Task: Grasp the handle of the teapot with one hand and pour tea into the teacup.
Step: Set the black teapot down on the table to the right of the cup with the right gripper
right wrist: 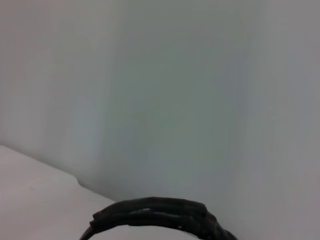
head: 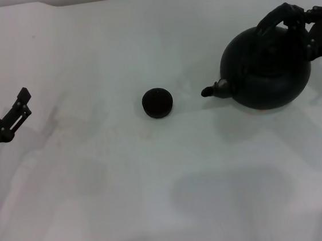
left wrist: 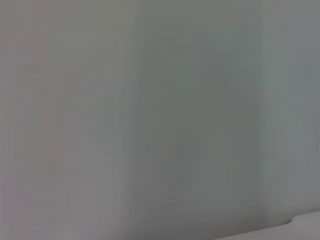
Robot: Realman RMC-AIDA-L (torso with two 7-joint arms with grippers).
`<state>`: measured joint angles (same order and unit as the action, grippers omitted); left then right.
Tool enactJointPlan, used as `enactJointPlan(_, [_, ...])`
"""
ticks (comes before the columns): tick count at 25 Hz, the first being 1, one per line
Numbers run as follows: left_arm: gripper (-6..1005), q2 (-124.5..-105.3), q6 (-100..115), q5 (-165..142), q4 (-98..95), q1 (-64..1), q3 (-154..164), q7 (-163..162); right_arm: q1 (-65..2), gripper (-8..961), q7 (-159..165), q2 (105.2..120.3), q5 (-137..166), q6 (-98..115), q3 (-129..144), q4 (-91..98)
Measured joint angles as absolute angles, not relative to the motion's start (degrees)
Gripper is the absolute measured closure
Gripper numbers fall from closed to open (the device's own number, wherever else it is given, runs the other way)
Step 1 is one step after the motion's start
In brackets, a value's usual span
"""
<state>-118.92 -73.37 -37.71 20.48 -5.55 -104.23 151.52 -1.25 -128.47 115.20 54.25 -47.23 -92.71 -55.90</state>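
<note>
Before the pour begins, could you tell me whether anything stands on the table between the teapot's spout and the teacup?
Nothing visible does. The bare white table lies between the teapot and the teacup. The right claw is at the handle.

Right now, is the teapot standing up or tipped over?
Standing up. The teapot is held level, spout sideways toward the teacup, handle on top.

A plain white matte bench fills the head view, with soft grey shadows across it. Behind rises a pale grey wall.
</note>
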Motion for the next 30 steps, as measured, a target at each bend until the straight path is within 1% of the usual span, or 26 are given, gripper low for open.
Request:
enactJointPlan(7, [137,-118.92,-73.39,-37.71,20.47,-5.85,-104.16,151.52,-2.85,841,-129.97,115.13,54.15,-47.36,-92.87,-52.89])
enactJointPlan(30, [138,-118.92,-73.21,-37.71,20.48,-5.97,-104.06,151.52,-4.61,841,-133.22,115.26,53.15,-48.78,-93.52,-49.06])
